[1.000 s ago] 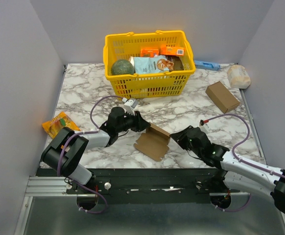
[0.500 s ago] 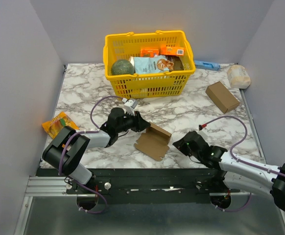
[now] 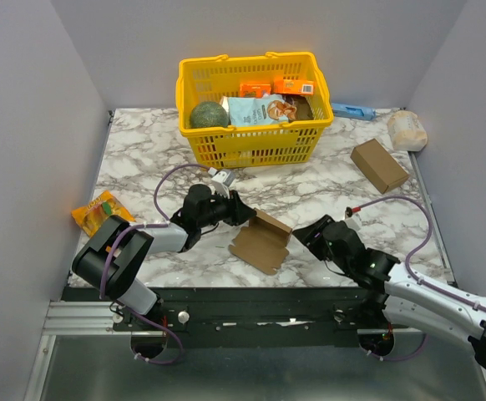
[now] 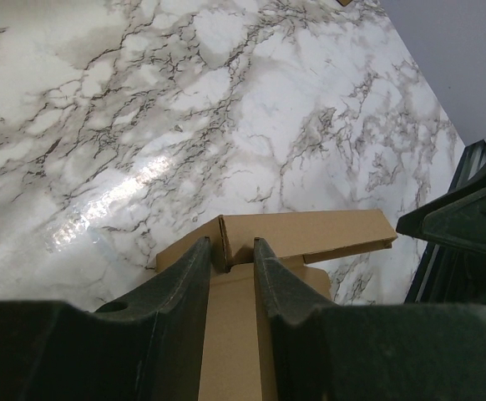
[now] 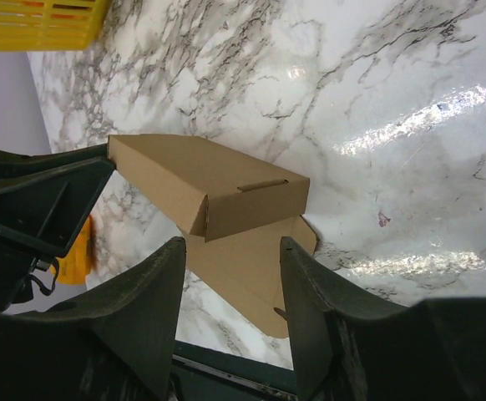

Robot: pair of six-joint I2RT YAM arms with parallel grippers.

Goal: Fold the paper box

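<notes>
The paper box (image 3: pixel 260 241) is thin brown cardboard lying half-folded near the table's front edge, one long wall raised and a flat flap spread toward me. My left gripper (image 3: pixel 245 213) comes in low from the left. In the left wrist view its jaws (image 4: pixel 230 244) stand close together, shut on the upright corner fold of the paper box (image 4: pixel 310 234). My right gripper (image 3: pixel 303 232) sits just right of the box. In the right wrist view it (image 5: pixel 230 244) is open, its fingers wide apart and short of the paper box (image 5: pixel 218 180), touching nothing.
A yellow basket (image 3: pixel 251 144) full of groceries stands at the back centre. A blocky brown carton (image 3: pixel 379 164) lies at the right, a white bag (image 3: pixel 407 129) and a blue packet (image 3: pixel 353 110) behind it. An orange snack packet (image 3: pixel 101 210) lies at the left edge.
My right gripper drew back toward the front edge, then returned beside the box, and its jaws opened wider. The left gripper and the box stayed put.
</notes>
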